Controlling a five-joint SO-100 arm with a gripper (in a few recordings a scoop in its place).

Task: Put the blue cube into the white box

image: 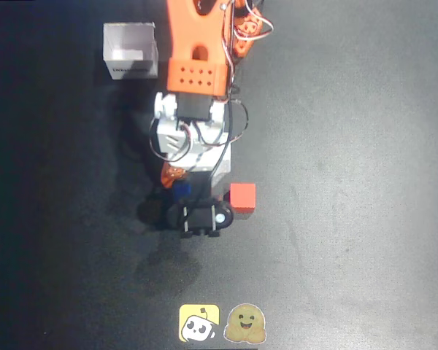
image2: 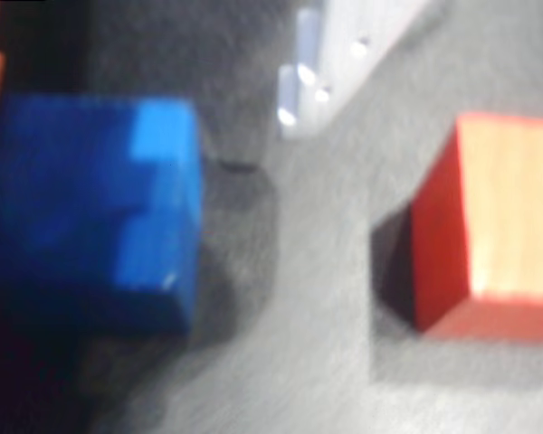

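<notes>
In the overhead view, the white box (image: 130,49) is being seen at the upper left, well apart from the gripper (image: 181,191). The blue cube (image: 180,190) is being partly covered by the gripper; whether it is being held cannot be told. The red cube (image: 242,197) is lying just beside, to the right.

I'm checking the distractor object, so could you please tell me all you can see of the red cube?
The red cube is a small, plain, matte solid, its top lit orange. It sits flat on the dark table, just right of the arm's tip in the overhead view. In the wrist view it stands apart from the blue cube. Nothing visibly touches it.
</notes>
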